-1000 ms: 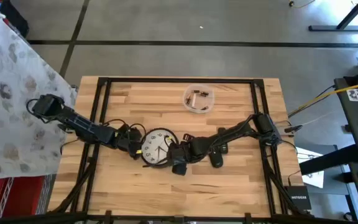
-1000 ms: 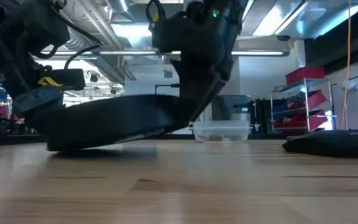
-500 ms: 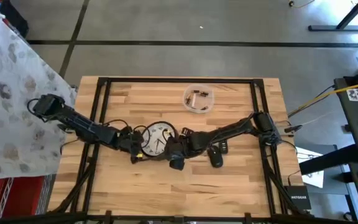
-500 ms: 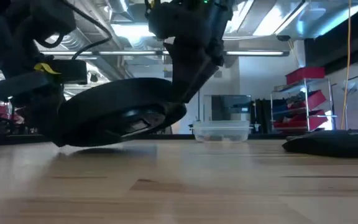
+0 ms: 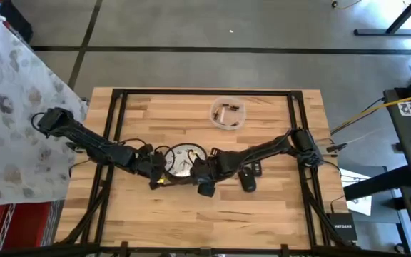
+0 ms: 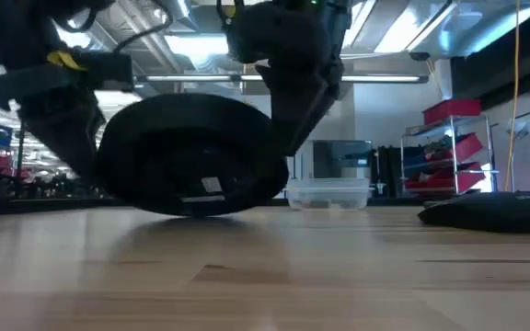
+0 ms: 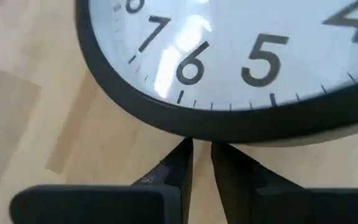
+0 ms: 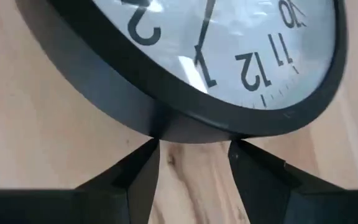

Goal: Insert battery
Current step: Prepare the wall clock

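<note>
The clock has been tipped from near-flat up onto its edge

The clock fills the left wrist view — white face, numerals 7, 6, 5, black rim. The left gripper sits at that rim, fingers nearly together, over the wooden table.

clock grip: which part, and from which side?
The black rim, pinched at opposite edges. The clock is tipped up on edge, so only its rim offers a hold: left gripper near the 6, right gripper near the 1.
</note>
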Controlling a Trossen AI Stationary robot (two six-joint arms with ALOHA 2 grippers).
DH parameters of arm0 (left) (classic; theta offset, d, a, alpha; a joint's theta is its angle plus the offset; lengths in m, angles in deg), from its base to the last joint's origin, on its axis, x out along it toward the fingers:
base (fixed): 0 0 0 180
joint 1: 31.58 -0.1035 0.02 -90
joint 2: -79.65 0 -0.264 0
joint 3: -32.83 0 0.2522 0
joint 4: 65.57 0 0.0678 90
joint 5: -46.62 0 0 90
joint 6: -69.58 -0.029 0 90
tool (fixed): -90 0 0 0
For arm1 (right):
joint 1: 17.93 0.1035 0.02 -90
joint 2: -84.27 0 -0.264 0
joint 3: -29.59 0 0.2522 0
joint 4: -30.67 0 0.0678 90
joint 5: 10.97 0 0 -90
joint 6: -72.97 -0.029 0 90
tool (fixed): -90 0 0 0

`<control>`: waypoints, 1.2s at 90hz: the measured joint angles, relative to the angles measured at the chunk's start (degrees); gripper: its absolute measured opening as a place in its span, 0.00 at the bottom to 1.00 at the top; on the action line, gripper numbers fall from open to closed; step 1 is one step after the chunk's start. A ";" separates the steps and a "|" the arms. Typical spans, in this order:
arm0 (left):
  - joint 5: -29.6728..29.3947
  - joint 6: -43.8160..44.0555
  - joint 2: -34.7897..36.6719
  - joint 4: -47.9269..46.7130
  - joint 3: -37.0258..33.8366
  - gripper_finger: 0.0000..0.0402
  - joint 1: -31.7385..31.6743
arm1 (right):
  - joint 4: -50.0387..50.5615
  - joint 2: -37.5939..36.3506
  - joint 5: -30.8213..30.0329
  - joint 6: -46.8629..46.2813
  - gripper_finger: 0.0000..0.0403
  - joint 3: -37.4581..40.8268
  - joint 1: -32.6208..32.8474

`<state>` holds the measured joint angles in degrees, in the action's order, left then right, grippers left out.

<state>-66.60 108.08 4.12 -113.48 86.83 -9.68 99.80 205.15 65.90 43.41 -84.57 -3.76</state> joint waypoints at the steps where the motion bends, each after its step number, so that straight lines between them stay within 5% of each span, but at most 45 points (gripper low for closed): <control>1: -0.24 0.00 0.00 -0.41 0.24 0.12 0.03 | 0.22 0.00 -0.22 0.00 0.44 -0.19 0.00; 44: -9.45 -2.51 0.20 -9.13 6.54 0.12 0.30 | 9.65 0.00 -9.65 -0.07 0.44 -6.68 0.02; 108: -11.58 -3.63 4.33 -10.21 6.56 0.12 -0.29 | 10.98 -0.15 -15.85 6.08 0.44 -6.75 0.02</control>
<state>-78.17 104.45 8.45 -123.69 93.40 -9.97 110.78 205.00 50.05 49.49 -91.33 -3.73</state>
